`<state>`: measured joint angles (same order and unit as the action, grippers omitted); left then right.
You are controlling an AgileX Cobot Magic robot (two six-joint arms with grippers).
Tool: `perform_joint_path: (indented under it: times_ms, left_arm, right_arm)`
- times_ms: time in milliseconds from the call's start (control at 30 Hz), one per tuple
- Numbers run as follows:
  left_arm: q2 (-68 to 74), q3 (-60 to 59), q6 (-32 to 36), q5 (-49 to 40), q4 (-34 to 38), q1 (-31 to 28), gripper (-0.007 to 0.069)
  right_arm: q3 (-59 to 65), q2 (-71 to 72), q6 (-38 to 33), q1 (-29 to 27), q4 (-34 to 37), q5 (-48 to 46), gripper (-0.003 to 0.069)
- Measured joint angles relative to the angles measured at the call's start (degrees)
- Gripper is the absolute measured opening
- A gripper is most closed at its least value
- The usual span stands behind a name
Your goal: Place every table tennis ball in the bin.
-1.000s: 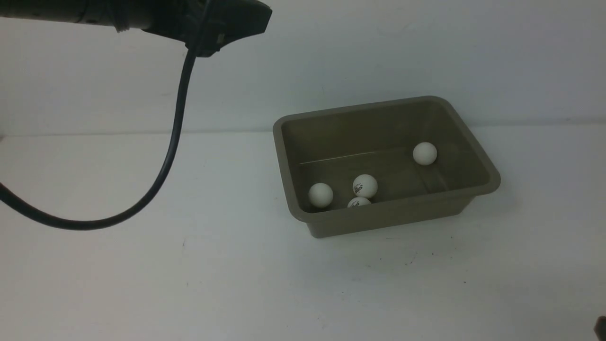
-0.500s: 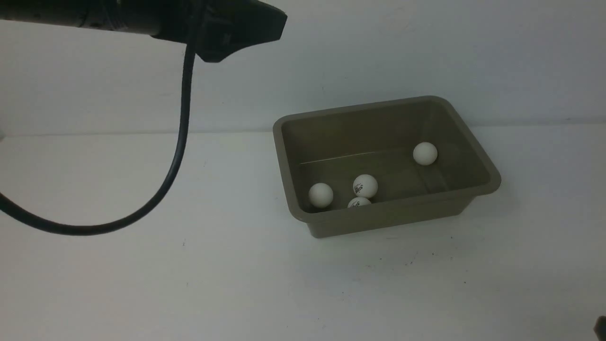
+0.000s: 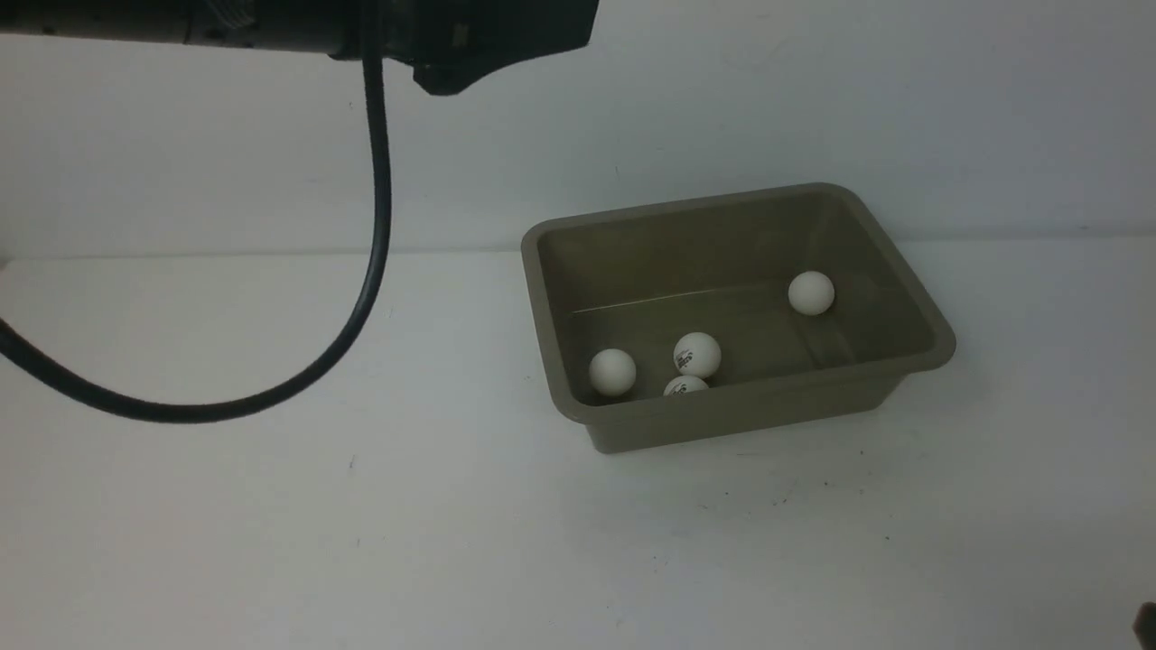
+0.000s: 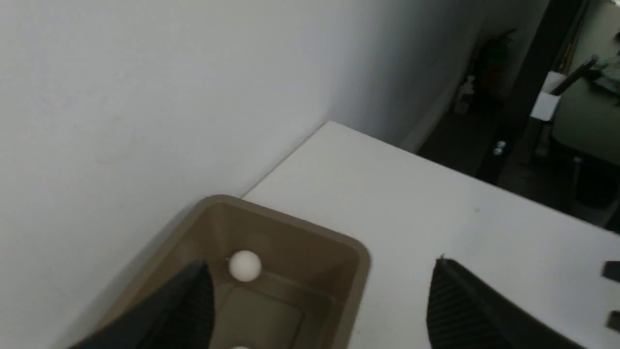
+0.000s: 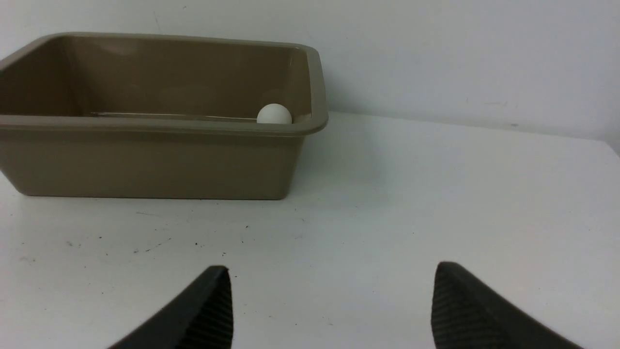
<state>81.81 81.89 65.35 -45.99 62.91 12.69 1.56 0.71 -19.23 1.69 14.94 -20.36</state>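
The left gripper (image 4: 319, 269), jaws spread wide and empty, hangs high with the bin (image 3: 741, 415) below it. Its arm (image 3: 298, 18) stretches level across the top of the front view, a black cable (image 3: 380, 181) looping down. The right gripper (image 5: 333, 267), equally agape and empty, sits low over the white table (image 3: 271, 524), facing the bin. All four table tennis balls (image 3: 696, 354) lie inside: three front left, one far right.

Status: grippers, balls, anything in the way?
Left gripper open, empty. Right gripper open, empty. All four table tennis balls in bin. Nothing obstructing.
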Motion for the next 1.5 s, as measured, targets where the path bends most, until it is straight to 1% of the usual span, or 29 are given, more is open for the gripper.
perform_joint_path:
  times_ms: [67, 100, 200, 233, 267, 300, 333, 400, 467, 533, 700, 767, 900, 1367, 1500]
  left_arm:
    - [-0.5, -3.0, 2.6, 6.0, -1.8, 0.0, 0.0531]
    - [-0.8, -4.0, 2.8, 7.3, -2.2, 0.0, 0.0531]
    - [-6.5, -17.2, 3.5, 19.2, -3.3, -0.5, 0.0531]
    - [-7.1, -19.2, 3.5, 19.9, -3.2, -0.5, 0.0531]
    - [-12.3, -27.6, 3.5, 25.1, -2.6, -1.2, 0.0531]
    - [-13.8, -29.7, 3.5, 26.1, -2.4, -1.4, 0.0531]
    - [-20.7, -37.3, 3.5, 29.9, -1.5, -2.7, 0.0531]
    - [-26.4, -43.6, 3.5, 31.7, -0.6, -4.6, 0.0531]
    - [-38.3, -55.9, 3.6, 35.3, 1.7, -8.7, 0.0531]
    - [-46.7, -63.6, 4.4, 37.8, 2.6, -11.8, 0.0531]
    - [-66.4, -76.7, 6.0, 41.7, 4.1, -18.5, 0.0531]
    - [-71.0, -79.7, 6.2, 42.1, 4.5, -19.7, 0.0531]
    - [-75.3, -83.1, 6.3, 42.1, 5.3, -20.6, 0.0531]
    - [-75.5, -81.9, 6.5, 43.6, 5.7, -20.6, 0.0531]
    - [-75.6, -81.2, 5.9, 42.9, 4.6, -20.6, 0.0531]
  right_arm:
    - [0.0, 0.0, 0.0, 0.0, 0.0, 0.0, 0.0501]
    - [0.0, 0.0, 0.0, 0.0, 0.0, 0.0, 0.0501]
    - [0.0, 0.0, -0.5, 0.0, 0.0, 0.0, 0.0501]
    - [0.0, 0.0, -0.7, 0.0, 0.0, 0.0, 0.0501]
    - [0.0, 0.0, -1.2, 0.0, 0.0, -0.1, 0.0501]
    - [0.0, 0.0, -1.2, 0.0, 0.0, -0.1, 0.0501]
    - [0.0, 0.0, -1.3, 0.0, 0.0, -0.1, 0.0501]
    - [0.0, 0.0, -1.4, 0.0, 0.0, -0.1, 0.0501]
    - [0.0, 0.0, -1.4, 0.0, 0.0, -0.1, 0.0501]
    - [0.0, 0.0, -1.4, 0.0, 0.0, -0.1, 0.0501]
    - [0.0, 0.0, -1.4, 0.0, 0.0, -0.1, 0.0501]
    - [0.0, 0.0, -1.4, 0.0, 0.0, -0.1, 0.0501]
    - [0.0, 0.0, -1.4, 0.0, 0.0, -0.1, 0.0501]
    - [0.0, 0.0, -1.4, 0.0, 0.0, -0.1, 0.0501]
    - [0.0, 0.0, -1.4, 0.0, 0.0, -0.1, 0.0501]
